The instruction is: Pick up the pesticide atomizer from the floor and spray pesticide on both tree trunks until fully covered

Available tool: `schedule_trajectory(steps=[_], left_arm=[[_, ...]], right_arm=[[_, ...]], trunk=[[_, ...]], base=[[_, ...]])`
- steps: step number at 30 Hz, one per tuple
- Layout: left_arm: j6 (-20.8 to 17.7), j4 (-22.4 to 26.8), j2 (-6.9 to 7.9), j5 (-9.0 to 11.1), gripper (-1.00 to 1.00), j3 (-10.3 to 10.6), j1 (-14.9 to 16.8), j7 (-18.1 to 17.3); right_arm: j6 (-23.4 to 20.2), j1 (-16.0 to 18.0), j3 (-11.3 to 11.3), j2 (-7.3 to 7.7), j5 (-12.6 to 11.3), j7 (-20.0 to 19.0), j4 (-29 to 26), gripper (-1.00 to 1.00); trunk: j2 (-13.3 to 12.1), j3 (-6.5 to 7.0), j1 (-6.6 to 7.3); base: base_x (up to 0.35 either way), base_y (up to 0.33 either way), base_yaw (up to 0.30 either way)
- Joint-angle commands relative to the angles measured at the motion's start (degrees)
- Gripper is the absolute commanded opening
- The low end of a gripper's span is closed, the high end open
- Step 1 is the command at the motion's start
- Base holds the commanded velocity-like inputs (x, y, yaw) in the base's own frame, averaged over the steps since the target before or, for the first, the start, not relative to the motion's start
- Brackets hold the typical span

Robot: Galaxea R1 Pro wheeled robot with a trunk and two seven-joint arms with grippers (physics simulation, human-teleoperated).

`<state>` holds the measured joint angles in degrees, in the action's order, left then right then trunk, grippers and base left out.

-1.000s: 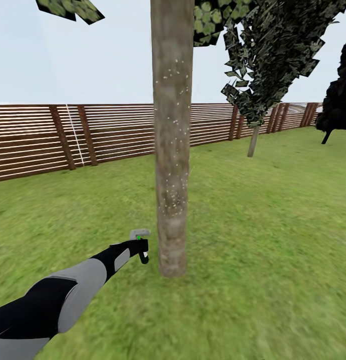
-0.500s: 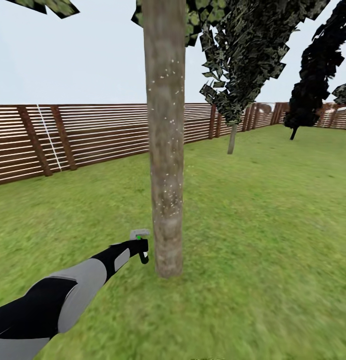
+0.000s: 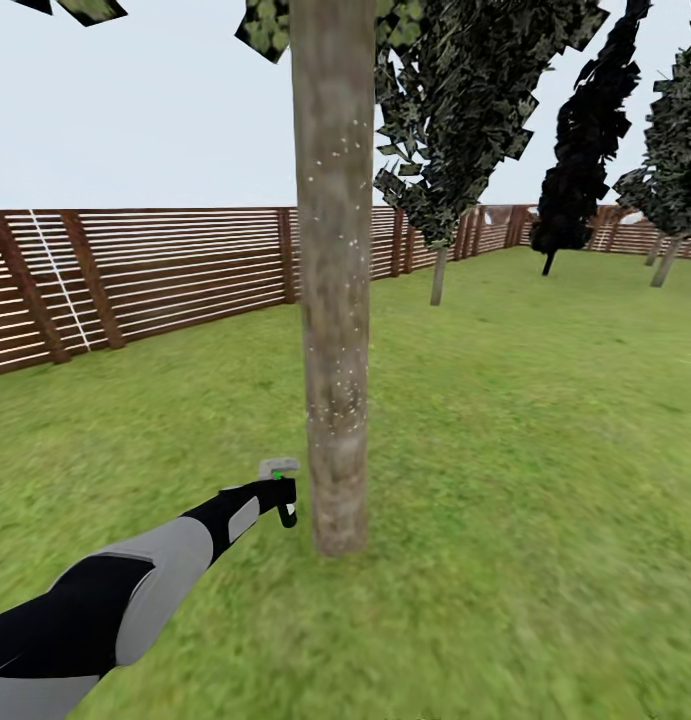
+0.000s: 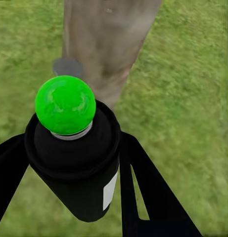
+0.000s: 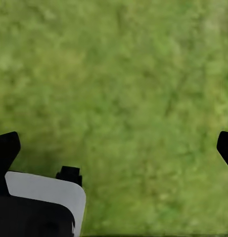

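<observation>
The left gripper (image 3: 281, 490) is pinching the black spray can (image 4: 76, 163), sitting low and centre-left in the head view just beside the tree trunk (image 3: 333, 270). The right gripper (image 5: 114, 143), fingers spread wide, is hanging over grass (image 5: 133, 74).

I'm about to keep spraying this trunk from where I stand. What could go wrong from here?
Spray specks on the tree trunk sit in a middle band; the base looks bare, so coverage may stay incomplete.

The left gripper holds the pesticide atomizer close beside the trunk; swinging could knock it against the bark.

One standing spot likely leaves the far side unsprayed.
</observation>
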<state>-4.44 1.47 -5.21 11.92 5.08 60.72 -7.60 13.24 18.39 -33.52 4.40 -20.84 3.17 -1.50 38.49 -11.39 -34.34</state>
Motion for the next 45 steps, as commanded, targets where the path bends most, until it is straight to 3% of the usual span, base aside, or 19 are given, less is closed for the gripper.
schedule_trajectory(steps=[1, 3, 8, 16, 17, 18, 19, 24, 28, 38, 40, 41, 43, 45], left_arm=[[-0.32, 0.11, 0.03, 0.63, -1.00, 0.46, 0.01, -0.14], [-0.31, 0.11, -0.01, 0.64, -1.00, 0.46, -0.12, -0.55], [-0.18, 0.11, -0.10, 0.65, -1.00, 0.46, -0.81, -5.48], [-2.01, 1.92, -0.20, 0.68, -1.00, 1.22, -0.87, -6.00], [-4.84, 3.97, -0.21, 0.69, -1.00, 1.26, -0.87, -5.99], [-12.70, 9.73, -0.23, 0.68, -1.00, 1.24, -0.87, -5.91], [-16.19, 12.73, -0.23, 0.70, -1.00, 1.21, -0.87, -5.89], [-29.30, 27.56, -0.24, 0.65, -1.00, 1.28, -0.87, -5.94], [-33.24, 34.05, -0.17, 0.72, -1.00, 1.30, -0.87, -6.01], [-33.67, 39.21, -0.02, 0.71, -1.00, 1.13, -0.87, -5.97], [-38.44, 41.30, -0.05, 0.70, -1.00, 1.15, -0.87, -5.85], [-43.09, 44.62, -0.02, 0.68, -1.00, 1.11, -0.87, -5.72], [-48.06, 50.83, 0.02, 0.66, -1.00, 1.08, -0.87, -5.68], [-49.28, 52.30, 0.02, 0.65, -1.00, 1.07, -0.81, -5.68]], right_arm=[[0.12, 0.05, -0.49, 0.00, -0.41, 0.18, 0.01, 1.00], [0.12, 0.03, -0.49, -0.37, -0.41, 0.09, 0.02, 1.00], [0.17, 0.00, -0.43, -1.14, -0.42, 0.02, 0.03, 1.00], [0.21, 0.02, -0.40, -1.15, -0.36, 0.10, 0.89, 1.00], [0.21, 0.02, -0.40, -1.15, -0.32, 0.13, 1.08, 1.00], [0.21, 0.00, -0.40, -1.14, -0.25, 0.16, 1.28, 1.00], [0.21, 0.00, -0.40, -1.14, -0.22, 0.16, 1.32, 1.00], [0.21, 0.01, -0.41, -1.14, -0.16, 0.17, 1.47, 1.00], [0.15, 0.01, -0.41, -1.14, -0.16, 0.17, 1.50, 1.00], [0.14, 0.03, -0.48, -1.14, -0.16, 0.17, 1.50, 1.00], [0.13, 0.01, -0.49, -1.14, -0.16, 0.17, 1.50, 1.00], [0.13, 0.03, -0.49, -1.14, -0.16, 0.17, 1.50, 1.00], [0.12, 0.03, -0.49, -1.14, -0.16, 0.17, 1.59, 1.00], [0.12, 0.03, -0.49, -1.14, -0.16, 0.17, 1.65, 1.00]], trunk=[[0.07, -0.08, -0.01], [0.07, -0.08, -0.01], [0.07, -0.08, -0.01], [0.07, -0.08, -0.01], [0.07, -0.08, -0.01], [0.07, -0.08, -0.01], [0.07, -0.08, -0.01], [0.07, -0.08, -0.01], [0.07, -0.08, -0.01], [0.07, -0.08, -0.01], [0.07, -0.08, -0.01], [0.07, -0.08, -0.01], [0.07, -0.08, -0.01], [0.07, -0.08, -0.01]], base=[[0.000, 0.350, -0.288], [0.000, 0.350, -0.293], [0.000, 0.247, -0.226], [0.000, 0.009, -0.009], [0.000, 0.000, 0.000], [0.000, 0.000, 0.000], [0.000, 0.000, 0.000], [0.000, 0.000, 0.000], [0.000, 0.000, 0.000], [-0.128, 0.000, 0.000], [-0.014, 0.000, 0.000], [-0.006, 0.000, 0.000], [-0.002, 0.000, 0.000], [0.000, 0.000, 0.000]])
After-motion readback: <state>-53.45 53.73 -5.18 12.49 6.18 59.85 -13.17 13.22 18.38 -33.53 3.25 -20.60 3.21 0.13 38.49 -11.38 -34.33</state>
